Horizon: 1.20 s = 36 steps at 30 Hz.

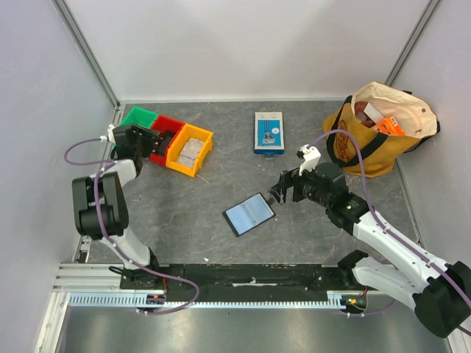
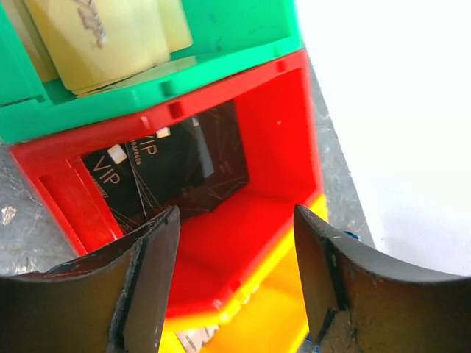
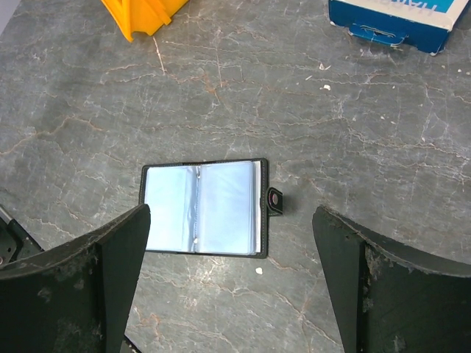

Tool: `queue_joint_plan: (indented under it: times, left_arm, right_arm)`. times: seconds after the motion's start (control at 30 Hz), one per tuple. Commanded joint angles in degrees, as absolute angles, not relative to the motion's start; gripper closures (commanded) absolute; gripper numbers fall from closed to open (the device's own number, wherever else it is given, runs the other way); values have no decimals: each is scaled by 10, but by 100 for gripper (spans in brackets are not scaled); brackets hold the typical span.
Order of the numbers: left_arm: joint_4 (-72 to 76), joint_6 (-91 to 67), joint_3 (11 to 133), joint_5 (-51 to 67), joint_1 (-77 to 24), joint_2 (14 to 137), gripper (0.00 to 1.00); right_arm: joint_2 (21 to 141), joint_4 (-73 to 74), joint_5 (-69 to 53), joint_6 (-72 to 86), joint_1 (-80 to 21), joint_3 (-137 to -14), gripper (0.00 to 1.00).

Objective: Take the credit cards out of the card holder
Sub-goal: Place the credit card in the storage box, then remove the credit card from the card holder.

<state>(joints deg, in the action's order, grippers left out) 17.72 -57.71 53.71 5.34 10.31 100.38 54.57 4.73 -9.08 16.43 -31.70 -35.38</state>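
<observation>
The card holder [image 1: 249,213] lies open on the table, black rim, bluish-grey pockets that look empty; it also shows in the right wrist view [image 3: 202,208]. My right gripper [image 1: 283,187] is open and empty, hovering just right of and above the holder [image 3: 230,220]. My left gripper [image 1: 158,141] is open and empty above the red bin [image 2: 280,132]. A black VIP credit card [image 2: 169,165] lies in the red bin. A pale yellow card [image 2: 110,37] sits in the green bin [image 2: 221,29]. A grey card [image 1: 191,151] lies in the yellow bin [image 1: 199,140].
A blue-and-white box [image 1: 268,132] lies at the back centre; its corner shows in the right wrist view [image 3: 390,18]. A yellow tote bag [image 1: 379,129] with items stands at the back right. White walls enclose the table on three sides.
</observation>
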Motion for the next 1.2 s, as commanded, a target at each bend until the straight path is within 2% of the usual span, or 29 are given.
queue_joint_plan:
  times: [0.0,0.27,0.47,0.67,0.9,1.17]
  left_arm:
    - [120,-512,533,23,104,900,28]
    - [14,-436,490,39,57,741,26]
    - [-62,-394,442,30,-99,624,30]
    - [-107,-404,387,3,-255,547,33]
    - [-110,-436,359,-37,-413,569,39]
    - [-99,-420,394,-50,-486,698,50]
  right_arm:
    - [535,66,-85,157,-316,-383,2]
    - [595,91,-137,174,-316,-405,2]
    - [658,91,-150,182,-330,-419,6]
    - [699,100,-99,180,-381,-438,13]
    - [757,128,-20,183,-438,-454,21]
    - [810,134,15,189,-454,-454,30]
